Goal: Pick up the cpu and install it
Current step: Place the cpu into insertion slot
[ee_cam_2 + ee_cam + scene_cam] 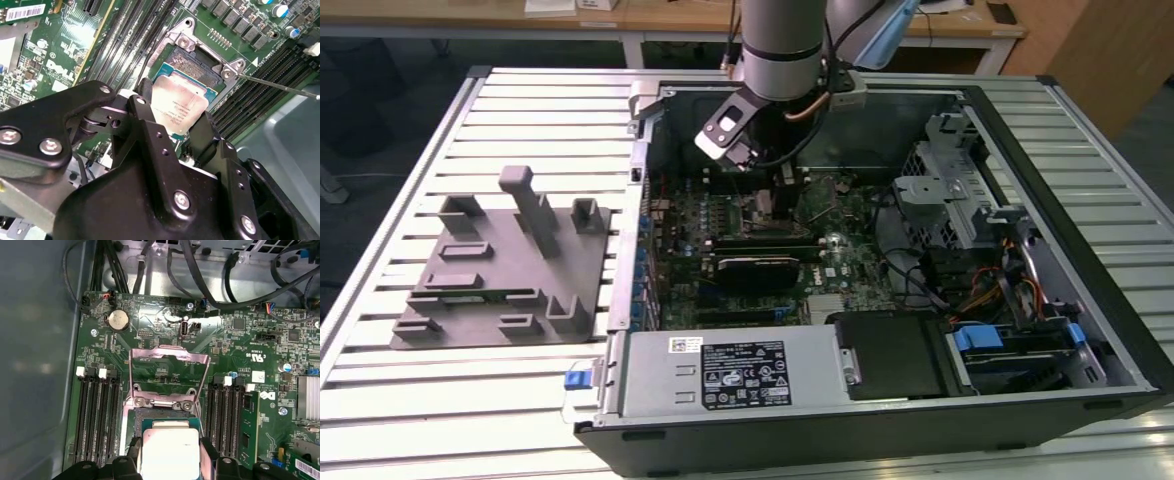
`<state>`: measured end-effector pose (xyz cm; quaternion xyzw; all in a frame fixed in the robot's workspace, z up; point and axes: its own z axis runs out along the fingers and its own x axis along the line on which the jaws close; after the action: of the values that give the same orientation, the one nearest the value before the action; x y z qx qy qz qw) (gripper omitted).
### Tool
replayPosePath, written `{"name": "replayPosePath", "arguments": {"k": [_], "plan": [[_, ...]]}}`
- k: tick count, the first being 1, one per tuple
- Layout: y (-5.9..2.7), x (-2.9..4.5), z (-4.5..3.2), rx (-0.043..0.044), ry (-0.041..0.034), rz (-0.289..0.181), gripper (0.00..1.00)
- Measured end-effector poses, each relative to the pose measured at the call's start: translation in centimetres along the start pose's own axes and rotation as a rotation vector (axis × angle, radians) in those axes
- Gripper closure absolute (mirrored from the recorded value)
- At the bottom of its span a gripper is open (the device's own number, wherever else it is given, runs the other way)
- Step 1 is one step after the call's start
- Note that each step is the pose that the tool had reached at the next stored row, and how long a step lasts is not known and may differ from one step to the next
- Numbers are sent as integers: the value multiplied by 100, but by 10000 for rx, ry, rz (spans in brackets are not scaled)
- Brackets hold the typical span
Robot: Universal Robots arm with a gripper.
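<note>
Slatted worktop [534, 110] carries the open case [881, 435]. Pincer [172, 114] is clamped on the cpu [182, 102] by two opposite edges, chip just over the socket [192, 65]; contact with it can't be told. Pincer body hides the cpu's near edge. Bracket [167, 372] stands flipped up beyond the socket, and memory slots [97, 415] flank both sides.

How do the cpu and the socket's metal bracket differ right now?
The cpu is a solid silver square; the bracket is an open frame. The cpu is held in the claw over the socket; the bracket is hinged at the socket and swung open. Both are bare silvery metal.
</note>
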<state>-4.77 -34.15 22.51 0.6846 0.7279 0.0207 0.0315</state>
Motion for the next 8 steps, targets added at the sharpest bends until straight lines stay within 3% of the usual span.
{"name": "replayPosePath", "arguments": {"k": [8], "plan": [[-4,18,67,78,-25,-3,46]]}}
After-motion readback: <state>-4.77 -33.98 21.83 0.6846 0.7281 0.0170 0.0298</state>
